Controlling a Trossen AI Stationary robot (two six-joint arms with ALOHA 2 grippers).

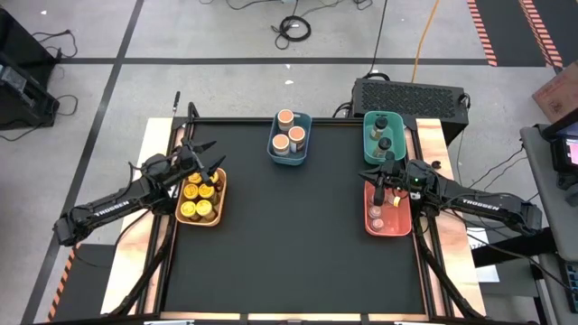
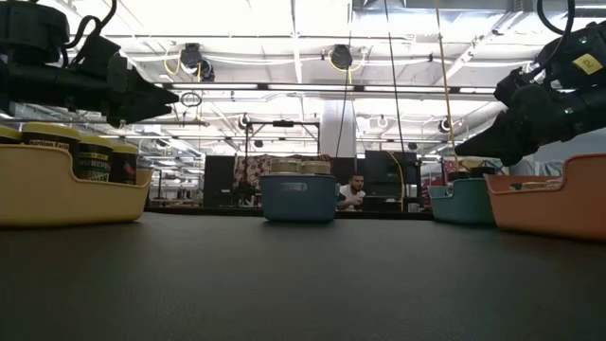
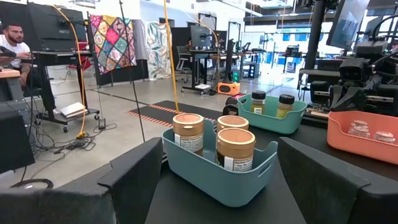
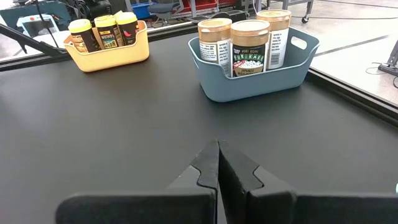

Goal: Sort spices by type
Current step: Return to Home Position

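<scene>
1. High view: yellow-lidded jars point(image 1: 199, 197) are seen in the orange bin point(image 1: 223, 194). Peach-topped jars point(image 1: 289, 135) are in the blue bin point(image 1: 289, 162), dark jars point(image 1: 383, 124) in the teal bin point(image 1: 366, 135), and tiny pinkish-topped jars point(image 1: 376, 213) in the red bin point(image 1: 388, 231).
2. Low view: the left gripper point(image 2: 169, 95) is held above the orange bin, and the right gripper point(image 2: 464, 149) above the red bin.
3. Left wrist view: its fingers point(image 3: 134, 177) are spread wide, with nothing gripped.
4. Right wrist view: its fingers point(image 4: 208, 165) are pressed together, with nothing gripped.

Right gripper point(image 4: 218, 149) pinched closed; tan-topped jars point(image 4: 249, 46) fill the blue bin point(image 4: 261, 82).

Grey floor point(image 1: 226, 36) with dark tape lines point(image 1: 226, 61), a hanging patchwork quilt point(image 3: 112, 40), bright ceiling lights point(image 2: 284, 14).
</scene>
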